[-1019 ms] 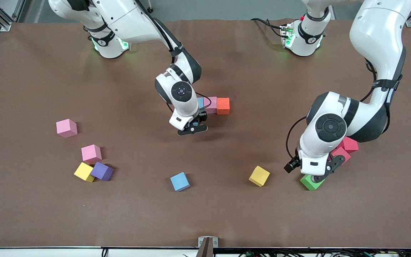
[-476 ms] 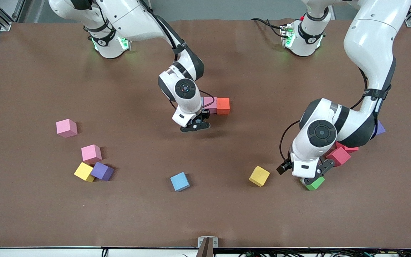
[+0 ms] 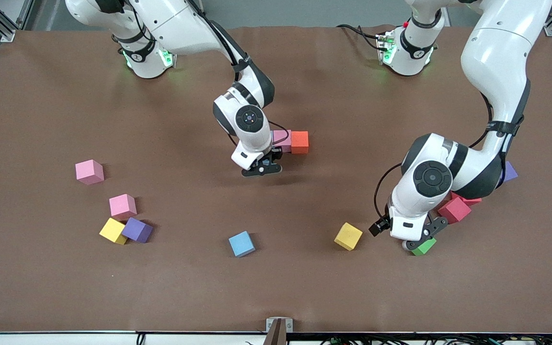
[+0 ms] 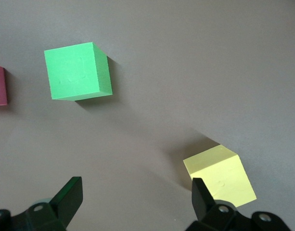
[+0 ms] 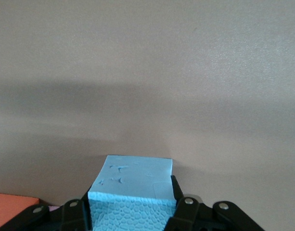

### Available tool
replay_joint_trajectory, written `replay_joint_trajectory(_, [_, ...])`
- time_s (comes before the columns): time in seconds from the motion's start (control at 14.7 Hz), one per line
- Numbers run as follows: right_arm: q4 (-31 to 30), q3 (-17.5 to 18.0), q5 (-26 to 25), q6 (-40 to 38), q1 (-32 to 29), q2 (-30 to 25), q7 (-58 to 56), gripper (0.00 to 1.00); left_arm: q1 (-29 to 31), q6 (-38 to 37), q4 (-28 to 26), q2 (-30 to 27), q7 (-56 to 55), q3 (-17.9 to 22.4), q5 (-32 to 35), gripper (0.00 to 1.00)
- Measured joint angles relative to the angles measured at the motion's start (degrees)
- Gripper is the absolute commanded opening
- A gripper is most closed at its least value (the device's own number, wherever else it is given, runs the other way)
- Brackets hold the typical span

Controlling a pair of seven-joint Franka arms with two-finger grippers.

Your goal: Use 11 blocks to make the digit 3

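Currently right tool (image 5: 130, 214) clamps a light blue cube (image 5: 133, 195), pebbled foam face, beside the pink block (image 3: 283, 139) and orange block (image 3: 299, 142) mid-bench. Left tool (image 4: 133, 199) gapes over bare bench, matte green cube (image 4: 77, 71) and yellow cube (image 4: 220, 174) nearby.

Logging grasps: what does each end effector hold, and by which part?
Right end effector: light blue block, clamped by two facing sides. Left end effector: open, holding nothing.

The blocks, such as the green block (image 4: 77, 71), look like matt foam; the light blue block (image 5: 133, 197) shows a pebbled face. The counter (image 3: 304, 287) is matt brown sheet.
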Motion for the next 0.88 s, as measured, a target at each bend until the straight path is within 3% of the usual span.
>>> replay_joint_trajectory(0.34, [0.00, 0.00, 0.00, 0.00, 0.34, 0.00, 0.18, 0.22, -0.04, 0.09, 1.00, 0.55, -1.32, -0.01, -0.06, 1.00])
replay_joint_trajectory(0.41, [0.00, 0.00, 0.00, 0.00, 0.38, 0.00, 0.19, 0.28, -0.16, 0.15, 1.01, 0.61, -2.70, -0.04, -0.07, 1.00])
replay_joint_trajectory(0.48, [0.00, 0.00, 0.00, 0.00, 0.39, 0.00, 0.19, 0.43, -0.44, 0.60, 1.02, 0.84, -4.21, -0.09, -0.07, 1.00])
replay_joint_trajectory(0.54, [0.00, 0.00, 0.00, -0.01, 0.39, 0.00, 0.20, 0.67, -0.79, 1.73, 1.02, 1.23, -5.68, -0.11, -0.07, 1.00])
replay_joint_trajectory(0.61, [0.00, -0.01, 0.01, -0.01, 0.39, 0.00, 0.23, 0.99, -1.08, 3.22, 1.06, 1.74, -6.71, -0.11, -0.07, 1.00])
replay_joint_trajectory(0.88, [0.32, -0.06, 0.33, 0.07, 0.39, 0.22, 0.29, 1.00, -2.40, 6.72, 4.07, 5.22, -9.47, -0.19, -0.15, 1.00])
